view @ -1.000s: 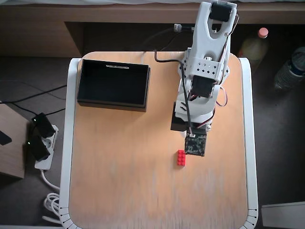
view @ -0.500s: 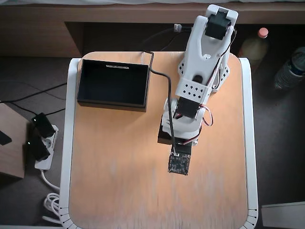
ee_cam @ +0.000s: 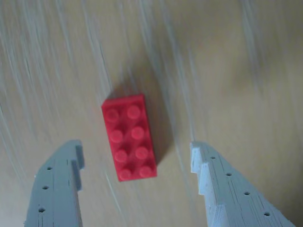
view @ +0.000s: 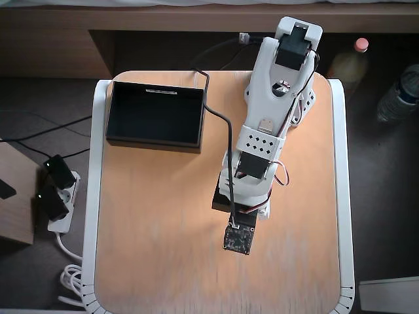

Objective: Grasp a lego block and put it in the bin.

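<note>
Red lego block (ee_cam: pixel 129 137) flat on your wooden table (ee_cam: pixel 227 71), your gripper (ee_cam: pixel 137 158) spread wide around it, holding nothing, bin (view: pixel 154 114) well apart at table corner.

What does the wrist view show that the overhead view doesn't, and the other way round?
Only the wrist view shows the red lego block, lying flat, studs up, between the open pincer's fingers, touching neither. Only the overhead view shows the black bin at the table's far left corner, apparently empty, the whole arm stretched over the table's middle and hiding the block, plus a power strip and bottles on the floor. Both share the wooden tabletop.
</note>
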Controlling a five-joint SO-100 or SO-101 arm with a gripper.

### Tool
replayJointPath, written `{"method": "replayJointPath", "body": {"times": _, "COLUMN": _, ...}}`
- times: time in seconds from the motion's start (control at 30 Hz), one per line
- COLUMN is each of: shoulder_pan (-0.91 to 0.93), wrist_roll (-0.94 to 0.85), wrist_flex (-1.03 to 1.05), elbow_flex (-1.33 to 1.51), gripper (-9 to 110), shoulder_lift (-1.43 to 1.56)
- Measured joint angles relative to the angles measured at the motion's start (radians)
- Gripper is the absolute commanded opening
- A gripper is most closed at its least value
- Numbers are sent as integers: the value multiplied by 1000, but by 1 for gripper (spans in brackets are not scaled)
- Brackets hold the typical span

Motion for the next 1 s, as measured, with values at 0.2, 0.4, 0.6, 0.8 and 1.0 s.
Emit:
{"method": "replayJointPath", "body": {"times": 0.2, "shoulder_pan": -25, "wrist_roll": -28, "wrist_flex": -20, "elbow_flex": 0, "gripper": 24, "shoulder_lift": -29}}
{"method": "replayJointPath", "body": {"times": 0.4, "shoulder_pan": -38, "wrist_roll": -37, "wrist_flex": -32, "elbow_flex": 0, "gripper": 24, "shoulder_lift": -61}}
{"method": "replayJointPath", "body": {"times": 0.6, "shoulder_pan": -44, "wrist_roll": -37, "wrist_flex": -60, "elbow_flex": 0, "gripper": 24, "shoulder_lift": -92}}
{"method": "replayJointPath", "body": {"times": 0.8, "shoulder_pan": -44, "wrist_roll": -38, "wrist_flex": -72, "elbow_flex": -5, "gripper": 24, "shoulder_lift": -115}}
{"method": "replayJointPath", "body": {"times": 1.0, "shoulder_pan": -44, "wrist_roll": -38, "wrist_flex": -72, "elbow_flex": -9, "gripper": 19, "shoulder_lift": -126}}
